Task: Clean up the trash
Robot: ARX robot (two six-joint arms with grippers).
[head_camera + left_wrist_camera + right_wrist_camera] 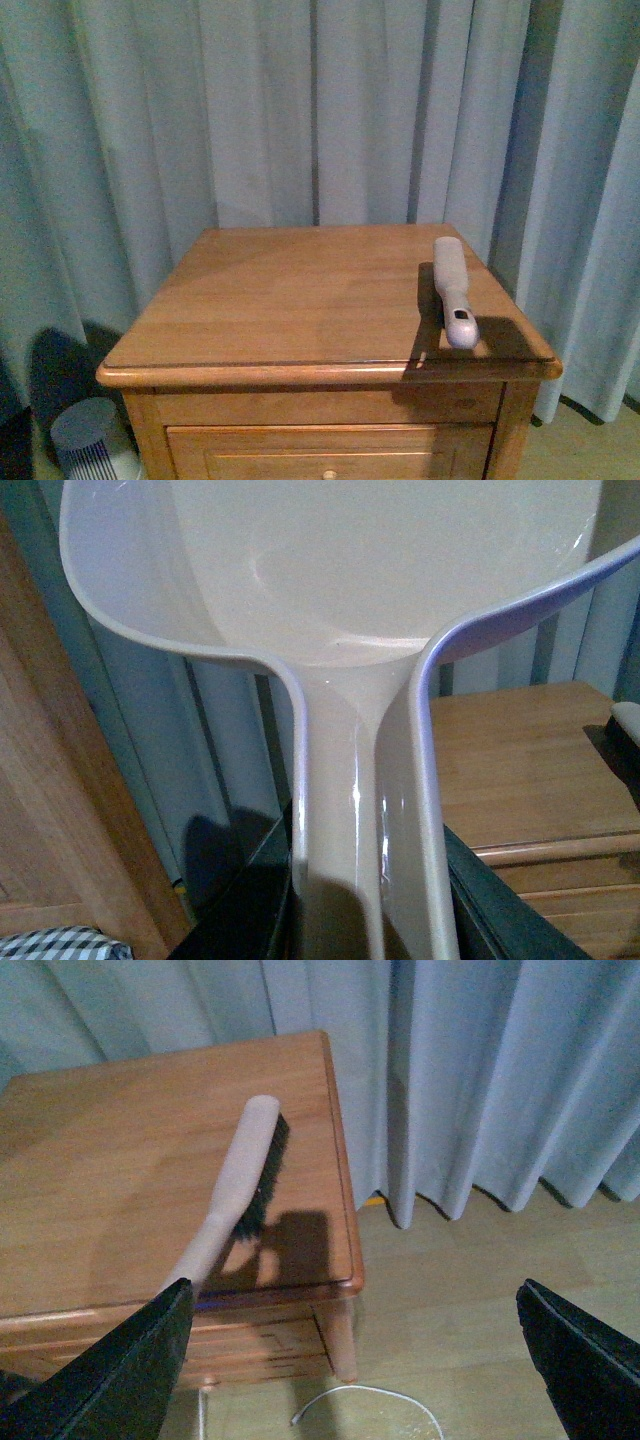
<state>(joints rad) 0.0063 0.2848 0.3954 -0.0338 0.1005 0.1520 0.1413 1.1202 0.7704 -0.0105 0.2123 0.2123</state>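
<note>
Front view: the brush (453, 290) lay on the bench (300, 300) near its right front corner. Left wrist view: the left gripper (365, 905) had its jaws clamped on the handle of the dustpan (380, 570). Right wrist view: the right gripper (345, 1360) hung near the bench corner by the brush with jaws wide apart, and the trash could not be located in any view.

The table (300, 290) is finished in warm brown wood grain. The curtain (300, 100) is coloured pale blue-grey. The brush (455, 290) is coloured pale pink, its bristles (262, 1175) black. The dustpan (380, 580) is tinted pale pinkish-cream. A black-and-white checked cloth (45, 945) is seen.
</note>
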